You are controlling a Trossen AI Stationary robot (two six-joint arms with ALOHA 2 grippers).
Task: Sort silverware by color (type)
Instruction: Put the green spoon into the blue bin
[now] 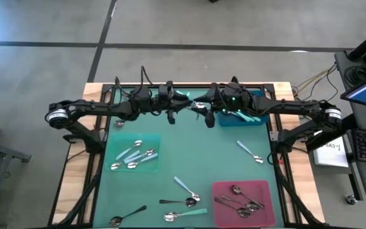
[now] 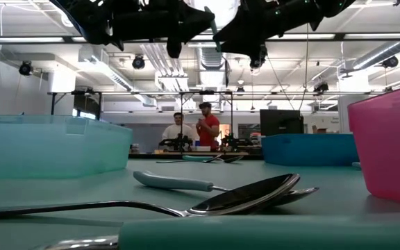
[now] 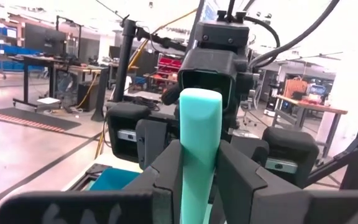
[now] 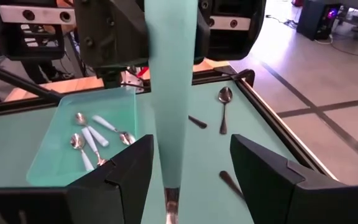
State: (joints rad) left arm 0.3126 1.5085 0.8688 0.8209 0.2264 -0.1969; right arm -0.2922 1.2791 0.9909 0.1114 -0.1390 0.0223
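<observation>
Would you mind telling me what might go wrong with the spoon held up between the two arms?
The right gripper is open around the teal spoon, which only the left gripper clamps; releasing early would likely drop it on the table, outside the blue tray. The two grippers sit very close, so a small misalignment could make them bump.

No readable text, labels or numbers except on the white label to the right of the table.

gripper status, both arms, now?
Left gripper: closed on the teal spoon handle.
Right gripper: open, fingers either side of that handle, not gripping.
</observation>
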